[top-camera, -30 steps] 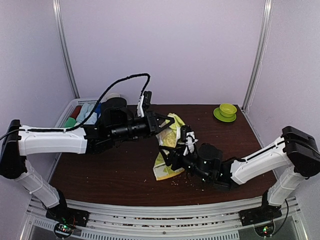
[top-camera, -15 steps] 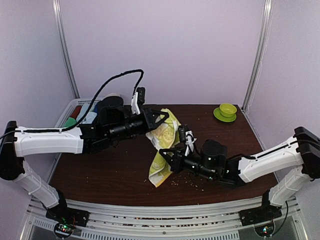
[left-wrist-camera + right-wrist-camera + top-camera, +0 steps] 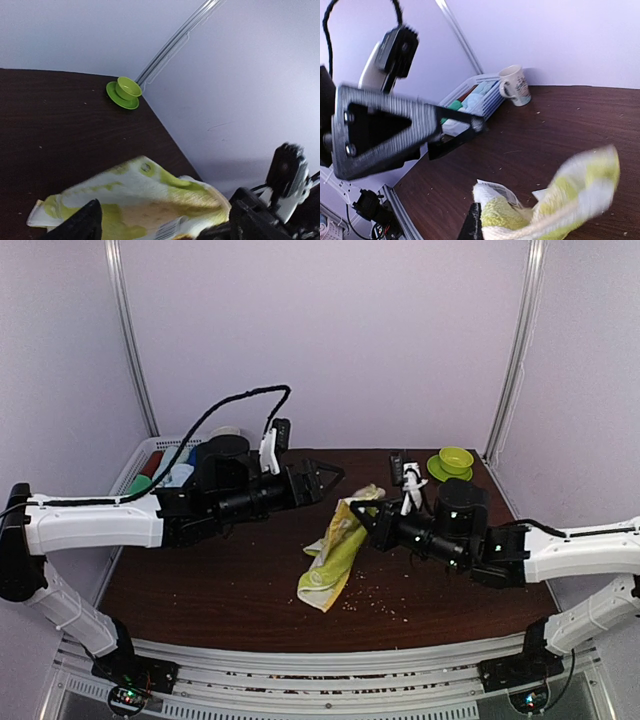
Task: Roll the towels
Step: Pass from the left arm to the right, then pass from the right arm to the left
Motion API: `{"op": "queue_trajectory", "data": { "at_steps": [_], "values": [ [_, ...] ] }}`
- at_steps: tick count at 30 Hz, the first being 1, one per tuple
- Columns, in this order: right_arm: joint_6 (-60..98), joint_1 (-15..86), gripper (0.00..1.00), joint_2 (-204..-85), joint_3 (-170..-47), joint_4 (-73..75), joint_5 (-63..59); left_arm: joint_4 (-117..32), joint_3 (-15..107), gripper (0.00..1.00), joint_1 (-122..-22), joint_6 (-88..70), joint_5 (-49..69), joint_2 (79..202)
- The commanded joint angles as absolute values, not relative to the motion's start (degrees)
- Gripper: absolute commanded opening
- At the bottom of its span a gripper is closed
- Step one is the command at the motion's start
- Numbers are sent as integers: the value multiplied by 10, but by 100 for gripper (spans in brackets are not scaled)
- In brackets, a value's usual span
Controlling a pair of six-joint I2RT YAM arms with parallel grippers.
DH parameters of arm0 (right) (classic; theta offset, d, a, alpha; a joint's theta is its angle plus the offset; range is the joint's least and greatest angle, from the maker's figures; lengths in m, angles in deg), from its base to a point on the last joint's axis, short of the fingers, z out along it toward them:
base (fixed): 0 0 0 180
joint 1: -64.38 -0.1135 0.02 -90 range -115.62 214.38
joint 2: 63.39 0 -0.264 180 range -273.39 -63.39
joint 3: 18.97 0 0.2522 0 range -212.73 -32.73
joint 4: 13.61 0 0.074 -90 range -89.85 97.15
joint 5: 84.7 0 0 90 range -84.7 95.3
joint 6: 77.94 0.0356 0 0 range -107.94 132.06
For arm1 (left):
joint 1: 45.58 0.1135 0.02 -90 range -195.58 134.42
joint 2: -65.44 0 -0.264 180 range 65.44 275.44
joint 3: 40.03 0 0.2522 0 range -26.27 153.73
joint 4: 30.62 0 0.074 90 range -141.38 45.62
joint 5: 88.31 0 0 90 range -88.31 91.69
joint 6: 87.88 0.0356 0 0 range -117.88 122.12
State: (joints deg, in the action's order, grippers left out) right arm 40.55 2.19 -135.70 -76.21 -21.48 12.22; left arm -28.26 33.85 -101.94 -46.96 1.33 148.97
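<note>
Yellow-green cloth with white print, the smaller towel [image 3: 333, 552] hangs in a loose, creased strip at the middle of the top view. Its upper corner is pinched in the right gripper [image 3: 360, 514] and its lower end hangs free above the dark wooden table [image 3: 200, 580] toward the bottom centre. A second ago the left gripper [image 3: 333, 480] was clamped on the towel's far edge while the right one was only closing in. Now the left has let go and drawn back to the upper left of the cloth, jaws spread wide and holding nothing. The right jaws are closed tight on the corner, and that arm has swung up and toward the right of the frame, dragging the towel with it. The right wrist view shows the cloth [image 3: 555, 207] folded over at the fingers, with its label showing. It reads as a handover: the right arm alone now carries the towel, which is neither spread flat nor rolled at all, so it probably has to be laid out before any rolling starts. The green cup and saucer [image 3: 453, 462] at the upper right stand together. Something pale blue lies in the white slatted basket [image 3: 135, 468] at the left; whether it is the other towel cannot be told.
</note>
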Motion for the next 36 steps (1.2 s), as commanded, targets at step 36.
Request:
{"op": "queue_trajectory", "data": {
  "at_steps": [36],
  "values": [
    [403,134,0,-1351,-898,-4,-39,-198,294,98,-1041,-56,7,1482]
  ]
}}
